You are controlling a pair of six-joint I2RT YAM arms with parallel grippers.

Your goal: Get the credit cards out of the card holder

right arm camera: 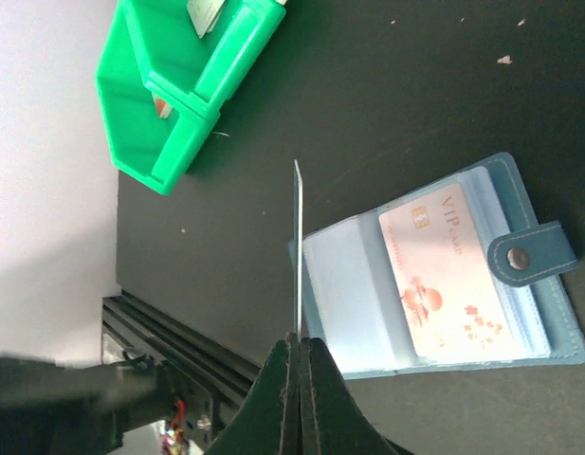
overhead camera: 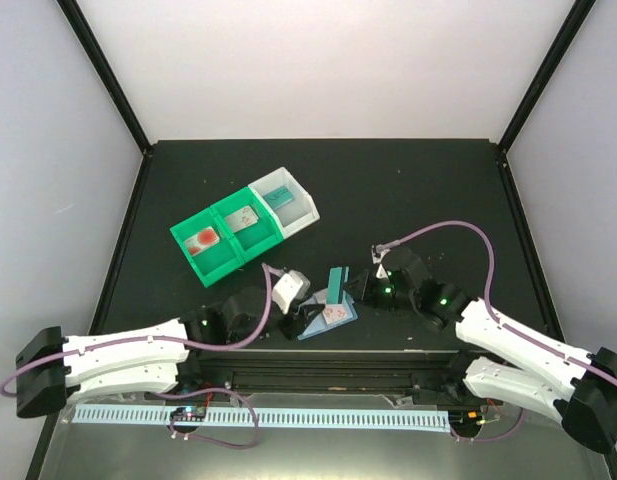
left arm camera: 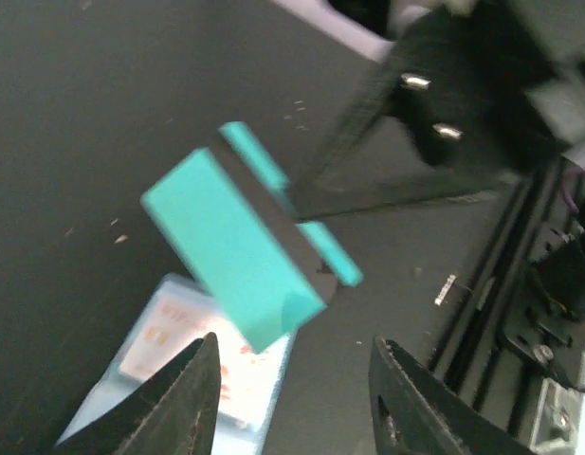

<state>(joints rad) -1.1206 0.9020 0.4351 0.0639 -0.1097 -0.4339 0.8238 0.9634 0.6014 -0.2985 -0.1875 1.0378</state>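
The right pincer (right arm camera: 298, 346) is clamped on one teal card (right arm camera: 297, 246), held on edge over the single open card holder (right arm camera: 534, 254) on the counter (right arm camera: 415, 85). One pink-and-white card (right arm camera: 444, 275) lies in its sleeve. The left pincer (left arm camera: 294, 346), jaws apart and empty, hangs at the teal card's eight o'clock.

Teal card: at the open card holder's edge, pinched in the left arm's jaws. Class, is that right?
No. The right gripper has its jaws shut on the teal card at the open card holder edge; the right wrist view shows it.
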